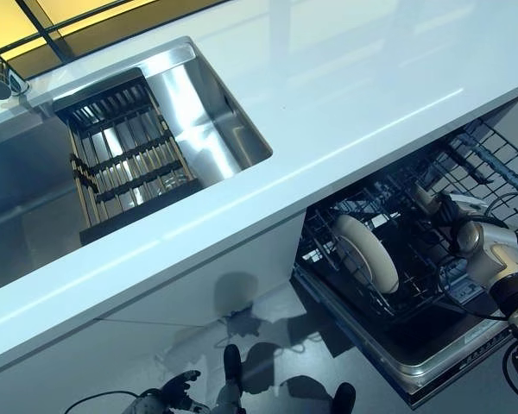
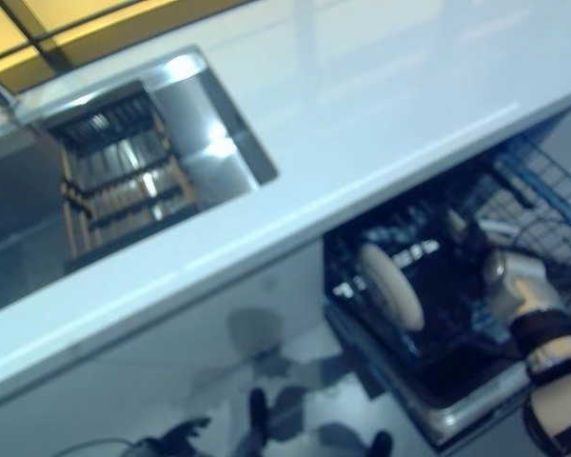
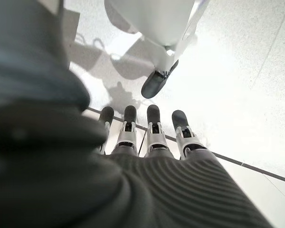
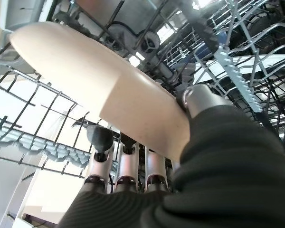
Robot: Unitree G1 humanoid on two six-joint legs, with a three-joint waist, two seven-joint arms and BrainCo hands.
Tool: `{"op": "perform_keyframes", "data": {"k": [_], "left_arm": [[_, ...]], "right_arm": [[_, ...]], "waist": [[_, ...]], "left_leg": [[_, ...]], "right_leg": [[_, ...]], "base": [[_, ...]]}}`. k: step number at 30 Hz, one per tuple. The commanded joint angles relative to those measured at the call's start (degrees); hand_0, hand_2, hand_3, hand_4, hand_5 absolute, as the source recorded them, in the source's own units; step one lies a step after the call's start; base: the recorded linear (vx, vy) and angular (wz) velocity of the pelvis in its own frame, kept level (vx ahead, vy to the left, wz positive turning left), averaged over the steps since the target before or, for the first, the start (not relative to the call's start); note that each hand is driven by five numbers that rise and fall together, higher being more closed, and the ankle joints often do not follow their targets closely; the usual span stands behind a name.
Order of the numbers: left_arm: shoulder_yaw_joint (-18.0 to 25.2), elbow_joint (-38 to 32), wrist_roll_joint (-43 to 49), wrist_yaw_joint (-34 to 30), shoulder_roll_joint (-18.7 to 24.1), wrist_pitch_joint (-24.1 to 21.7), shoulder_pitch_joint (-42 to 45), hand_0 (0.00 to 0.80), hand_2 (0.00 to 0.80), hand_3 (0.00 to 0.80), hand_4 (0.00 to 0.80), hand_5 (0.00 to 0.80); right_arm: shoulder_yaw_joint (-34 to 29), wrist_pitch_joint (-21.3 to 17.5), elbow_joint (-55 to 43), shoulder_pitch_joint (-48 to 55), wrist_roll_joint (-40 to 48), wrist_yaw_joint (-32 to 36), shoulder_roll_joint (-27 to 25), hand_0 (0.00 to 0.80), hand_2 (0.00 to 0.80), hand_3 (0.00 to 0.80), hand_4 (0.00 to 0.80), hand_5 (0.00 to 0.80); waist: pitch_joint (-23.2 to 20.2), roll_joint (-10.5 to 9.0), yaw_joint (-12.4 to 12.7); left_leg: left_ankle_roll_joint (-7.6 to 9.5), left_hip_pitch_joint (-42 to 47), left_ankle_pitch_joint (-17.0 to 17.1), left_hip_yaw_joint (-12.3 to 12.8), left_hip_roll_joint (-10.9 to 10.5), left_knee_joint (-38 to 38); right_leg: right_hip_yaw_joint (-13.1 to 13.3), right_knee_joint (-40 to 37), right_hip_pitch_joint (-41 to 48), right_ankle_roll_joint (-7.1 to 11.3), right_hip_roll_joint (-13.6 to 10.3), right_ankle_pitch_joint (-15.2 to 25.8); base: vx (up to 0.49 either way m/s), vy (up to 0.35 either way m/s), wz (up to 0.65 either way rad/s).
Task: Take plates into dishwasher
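Plate (image 4: pixel 99 90) gripped by right hand (image 4: pixel 133 175) (inside rack (image 1: pixel 414 285)).

Legible text, labels, numbers, signs: none. The front edge of the dishwasher door (image 1: pixel 466 358) carries a row of small markings, too small and blurred to read. The worktop (image 1: pixel 345 78), the sink (image 1: pixel 198 103), the rack (image 1: pixel 397 250) and the plate (image 1: pixel 367 252) show no print.
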Motion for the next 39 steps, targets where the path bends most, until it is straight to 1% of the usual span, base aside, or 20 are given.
{"op": "perform_keyframes", "data": {"k": [1, 12, 13, 14, 15, 16, 17, 18, 19, 39], "left_arm": [[-1.52, -0.73, -1.34, 0.37, 0.17, 0.02, 0.49, 0.0, 0.0, 0.0, 0.0, 0.0], [-1.44, -0.37, -1.32, 0.7, -0.2, -0.22, 0.35, 0.0, 0.0, 0.0, 0.0, 0.0], [-1.47, -0.32, -1.35, 0.68, -0.22, -0.26, 0.34, 0.0, 0.0, 0.0, 0.0, 0.0], [-1.5, -0.41, -1.37, 0.6, -0.18, -0.21, 0.33, 0.0, 0.0, 0.0, 0.0, 0.0], [-1.54, -0.45, -1.4, 0.58, -0.14, -0.12, 0.23, 0.0, 0.0, 0.0, 0.0, 0.0], [-1.56, -0.3, -1.47, 0.6, -0.16, -0.19, 0.16, 0.0, 0.0, 0.0, 0.0, 0.0], [-1.55, -0.17, -1.51, 0.62, -0.15, -0.35, 0.2, 0.0, 0.0, 0.0, 0.0, 0.0], [-1.54, -0.14, -1.51, 0.63, -0.13, -0.43, 0.23, 0.0, 0.0, 0.0, 0.0, 0.0], [-1.52, -0.01, -1.48, 0.63, -0.12, -0.55, 0.2, 0.0, 0.0, 0.0, 0.0, 0.0], [-1.28, -0.52, -1.21, 0.45, 0.22, -0.02, 0.73, 0.0, 0.0, 0.0, 0.0, 0.0]], "right_arm": [[0.14, 0.71, 2.64, -6.89, 0.84, -0.5, -2.58, 0.8, 0.8, 0.8, 0.8, 0.8], [0.26, 0.57, 2.75, -6.96, 0.34, -0.82, -2.22, 0.8, 0.8, 0.8, 0.8, 0.8], [0.29, 0.53, 2.8, -6.96, 0.43, -1.11, -2.24, 0.696, 0.696, 0.696, 0.696, 0.696], [0.23, 0.59, 2.81, -7.0, 0.22, -1.22, -2.25, 0.524, 0.524, 0.524, 0.524, 0.524], [0.19, 0.56, 2.87, -7.08, 0.18, -1.23, -2.28, 0.402, 0.402, 0.402, 0.402, 0.402], [0.25, 0.37, 3.05, -7.16, 0.14, -1.46, -2.34, 0.26, 0.26, 0.26, 0.26, 0.26], [0.27, 0.23, 3.22, -7.13, 0.17, -1.86, -2.32, 0.144, 0.144, 0.144, 0.144, 0.144], [0.27, 0.19, 3.28, -7.1, 0.16, -1.97, -2.3, 0.113, 0.113, 0.113, 0.113, 0.113], [0.22, 0.16, 3.32, -7.03, 0.27, -2.11, -2.33, 0.0, 0.0, 0.0, 0.0, 0.0], [-0.76, 0.22, 2.24, -5.69, 1.25, -4.15, -2.69, 0.0, 0.0, 0.0, 0.0, 0.0]], "waist": [[0.88, 1.36, 1.27], [0.73, 1.16, 1.31], [0.68, 1.18, 1.31], [0.65, 1.2, 1.32], [0.66, 1.16, 1.34], [0.65, 1.14, 1.35], [0.65, 1.16, 1.37], [0.65, 1.17, 1.39], [0.62, 1.14, 1.41], [-0.35, 0.45, 1.36]], "left_leg": [[-0.4, -3.84, -1.55, -0.17, -0.99, -0.86], [-0.48, -3.93, -1.45, 0.06, -0.84, -0.92], [-0.48, -3.93, -1.42, 0.05, -0.83, -0.93], [-0.45, -3.9, -1.45, 0.03, -0.88, -0.96], [-0.43, -3.9, -1.44, 0.03, -0.88, -0.98], [-0.42, -3.93, -1.41, 0.07, -0.85, -0.98], [-0.4, -3.91, -1.41, 0.08, -0.85, -0.99], [-0.39, -3.89, -1.41, 0.07, -0.85, -0.99], [-0.38, -3.91, -1.4, 0.04, -0.89, -1.0], [-0.4, -3.46, -1.6, 0.43, -0.81, -1.24]], "right_leg": [[1.4, 8.14, -1.36, -4.48, 2.82, -9.01], [1.44, 7.25, -0.73, -4.48, 2.98, -8.89], [1.42, 7.29, -0.74, -4.47, 2.98, -8.89], [1.35, 7.29, -0.73, -4.47, 2.98, -8.89], [1.31, 7.21, -0.65, -4.44, 2.97, -8.85], [1.31, 7.17, -0.61, -4.4, 2.96, -8.83], [1.3, 7.2, -0.59, -4.41, 2.98, -8.85], [1.3, 7.22, -0.58, -4.41, 2.99, -8.86], [1.29, 7.21, -0.55, -4.37, 2.99, -8.83], [1.16, 4.47, 1.55, -4.17, 3.69, -7.92]], "base": [[0.0, 0.0, 0.0], [0.0, 0.0, 0.0], [0.0, 0.0, 0.0], [0.0, 0.0, 0.0], [0.0, 0.0, 0.0], [0.0, 0.0, 0.0], [0.0, 0.0, 0.0], [0.0, 0.0, 0.0], [0.0, 0.0, 0.0], [0.0, 0.0, 0.0]]}}
